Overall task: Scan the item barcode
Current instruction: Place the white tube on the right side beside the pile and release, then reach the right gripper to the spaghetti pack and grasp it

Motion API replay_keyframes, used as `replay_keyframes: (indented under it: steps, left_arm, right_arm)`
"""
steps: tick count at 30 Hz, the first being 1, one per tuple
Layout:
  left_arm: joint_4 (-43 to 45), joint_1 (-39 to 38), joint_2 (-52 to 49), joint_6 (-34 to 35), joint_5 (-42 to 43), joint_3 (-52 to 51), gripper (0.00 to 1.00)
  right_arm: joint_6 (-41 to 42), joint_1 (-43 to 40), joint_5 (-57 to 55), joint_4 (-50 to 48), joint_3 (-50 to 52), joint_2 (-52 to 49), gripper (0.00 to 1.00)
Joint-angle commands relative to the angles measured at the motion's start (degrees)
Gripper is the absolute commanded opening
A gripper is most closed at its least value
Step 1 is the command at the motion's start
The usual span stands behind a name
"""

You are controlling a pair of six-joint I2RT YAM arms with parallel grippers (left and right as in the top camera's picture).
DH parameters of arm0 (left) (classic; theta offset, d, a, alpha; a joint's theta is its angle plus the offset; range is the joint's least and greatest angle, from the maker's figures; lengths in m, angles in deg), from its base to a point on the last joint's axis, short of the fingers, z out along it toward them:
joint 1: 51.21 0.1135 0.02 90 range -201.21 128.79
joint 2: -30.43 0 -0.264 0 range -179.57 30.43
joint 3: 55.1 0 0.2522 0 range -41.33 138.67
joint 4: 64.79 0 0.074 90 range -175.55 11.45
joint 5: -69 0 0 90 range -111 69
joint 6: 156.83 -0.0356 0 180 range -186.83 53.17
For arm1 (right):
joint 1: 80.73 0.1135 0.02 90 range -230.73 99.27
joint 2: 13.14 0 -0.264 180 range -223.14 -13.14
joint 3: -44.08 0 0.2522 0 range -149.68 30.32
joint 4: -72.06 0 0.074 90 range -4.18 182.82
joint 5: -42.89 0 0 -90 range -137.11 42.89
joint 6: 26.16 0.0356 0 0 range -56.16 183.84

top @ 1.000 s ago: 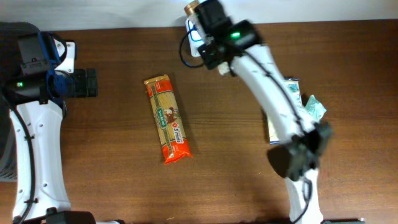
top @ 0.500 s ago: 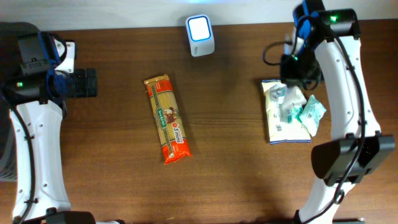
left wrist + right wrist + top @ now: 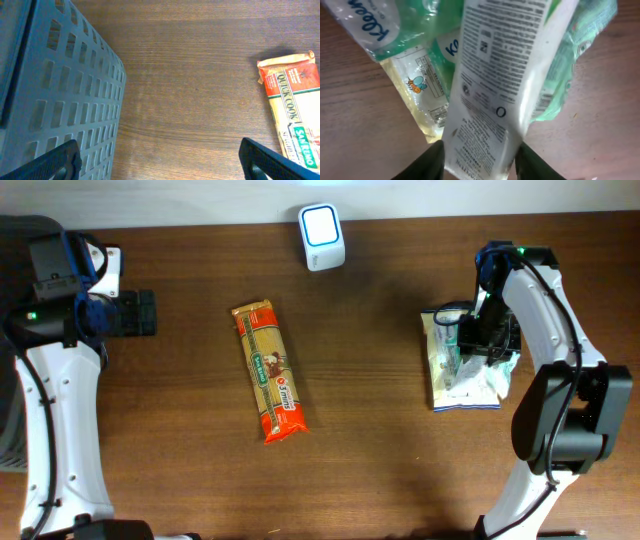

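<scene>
Right arm (image 3: pixel 545 300) swung from scanner (image 3: pixel 322 225) to tissue packs (image 3: pixel 445 380); right jaws astride white pack (image 3: pixel 495 75), grip unclear; left jaws wide

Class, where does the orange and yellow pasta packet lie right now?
In the overhead view the orange and yellow pasta packet lies flat on the brown wooden table, left of centre, below and left of the white scanner.
</scene>
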Motion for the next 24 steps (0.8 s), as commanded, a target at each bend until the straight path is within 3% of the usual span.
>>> replay_keyframes:
  steps: [1,7,10,16,24]
  left_arm:
    - [0.0,0.3,0.6,-0.7,-0.2,0.8,0.99]
    - [0.0,0.3,0.6,-0.7,-0.2,0.8,0.99]
    - [0.0,0.3,0.6,-0.7,-0.2,0.8,0.99]
    - [0.0,0.3,0.6,-0.7,-0.2,0.8,0.99]
    - [0.0,0.3,0.6,-0.7,-0.2,0.8,0.99]
  right_arm:
    - [-3.6,0.2,2.9,0.9,-0.2,1.0,0.49]
    - [-11.9,2.2,20.2,7.0,-14.6,1.1,0.53]
    - [-11.9,4.6,26.3,5.5,-17.9,1.1,0.55]
    - [-8.4,13.9,26.8,-0.4,-16.1,0.7,0.57]
    - [-0.6,25.7,26.8,-11.7,-11.1,-3.7,0.71]
